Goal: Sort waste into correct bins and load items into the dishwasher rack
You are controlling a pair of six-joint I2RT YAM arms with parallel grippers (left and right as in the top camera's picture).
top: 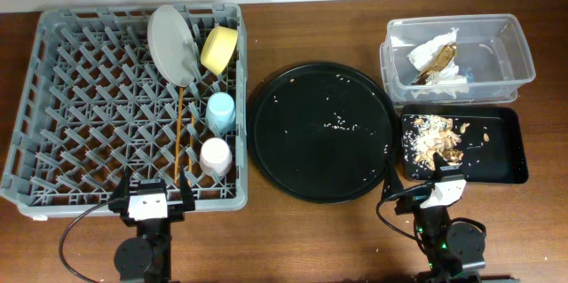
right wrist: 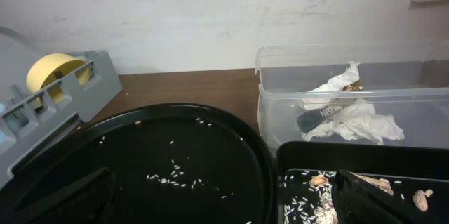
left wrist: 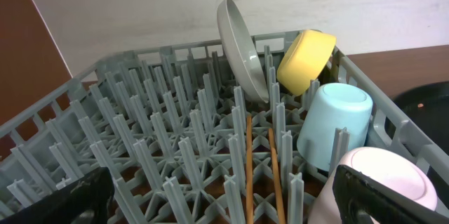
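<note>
The grey dishwasher rack [top: 89,97] holds the grey plate [top: 170,43] on edge, the yellow bowl [top: 218,49], the light-blue cup [top: 221,111], the pink cup [top: 215,155] and the chopsticks [top: 182,137]. The clear tub [top: 515,52] holds the white napkin [top: 435,83] and the brown-gold wrapper [top: 439,57]. The shallow black tray [top: 506,154] holds the food scraps [top: 435,137]. My left gripper [top: 149,196] is open and empty at the rack's near edge. My right gripper [top: 439,185] is open and empty at the near edge of the black tray.
A large round black tray [top: 321,132] with scattered rice grains lies between the rack and the bins. In the left wrist view the pink cup [left wrist: 379,175] sits close to my right finger, and the chopsticks [left wrist: 249,168] lie between the pegs.
</note>
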